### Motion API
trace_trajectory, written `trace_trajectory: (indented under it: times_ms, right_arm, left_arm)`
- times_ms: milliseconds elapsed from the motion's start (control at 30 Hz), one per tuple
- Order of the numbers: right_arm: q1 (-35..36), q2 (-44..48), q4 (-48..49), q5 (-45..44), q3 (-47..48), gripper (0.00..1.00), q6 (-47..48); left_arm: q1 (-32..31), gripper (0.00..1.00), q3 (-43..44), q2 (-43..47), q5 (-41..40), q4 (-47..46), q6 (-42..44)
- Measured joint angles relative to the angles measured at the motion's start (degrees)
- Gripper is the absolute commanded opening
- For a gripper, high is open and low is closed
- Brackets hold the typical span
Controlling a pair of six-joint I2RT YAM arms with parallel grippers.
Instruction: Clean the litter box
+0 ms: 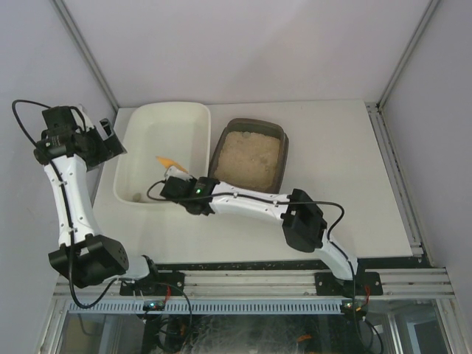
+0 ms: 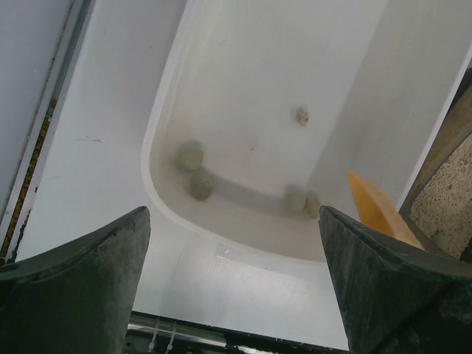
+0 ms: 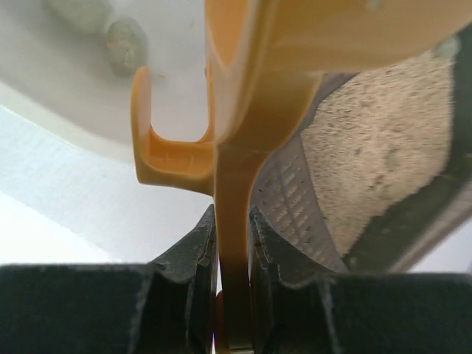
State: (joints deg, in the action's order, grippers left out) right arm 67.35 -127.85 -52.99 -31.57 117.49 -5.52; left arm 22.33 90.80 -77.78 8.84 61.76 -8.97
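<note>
The litter box [image 1: 255, 122] is a dark tray of beige litter right of the white tub [image 1: 122, 164]. My right gripper [image 1: 175, 178] is shut on the handle of an orange scoop [image 1: 167, 162], whose head hangs over the tub's right side. In the right wrist view the fingers [image 3: 199, 243] pinch the scoop's [image 3: 295, 37] handle, with the litter box wall [image 3: 287, 195] to the right and the tub [image 3: 66, 110] to the left. My left gripper [image 1: 110, 137] is open and empty, held high beside the middle of the tub's left side. Its fingertips [image 2: 136, 221] frame the tub's [image 2: 166, 214] near end.
Several grey-beige clumps [image 2: 191, 155] lie on the tub floor near its front end, and the scoop head [image 2: 376, 210] shows at its right. A metal rail [image 1: 251, 284] runs along the table's near edge. Walls close in the left, back and right sides.
</note>
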Motion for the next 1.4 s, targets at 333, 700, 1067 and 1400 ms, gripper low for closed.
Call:
trace_trajectory:
  times_ms: [333, 700, 1067, 1400]
  right_arm:
    - [1.9, 0.0, 3.4, -12.2, -1.3, 0.00, 6.2]
    - [-16.1, 30.9, 8.6, 7.4, -30.1, 0.00, -12.8]
    - [-22.8, 46.0, 12.6, 19.5, -46.9, 0.00, -26.0]
    - [-26.5, 45.2, 15.0, 27.3, -46.9, 0.00, -27.8]
  left_arm:
    - [0.0, 0.98, -1.1, 0.2, 2.8, -1.6, 1.3]
    - [-24.8, 1.00, 13.1, -7.6, 4.2, -4.8, 12.9]
    - [-42.5, 0.90, 30.3, -39.1, -4.7, -8.2, 12.9]
    - [-48.2, 0.88, 32.2, -49.0, -7.4, -13.7, 13.1]
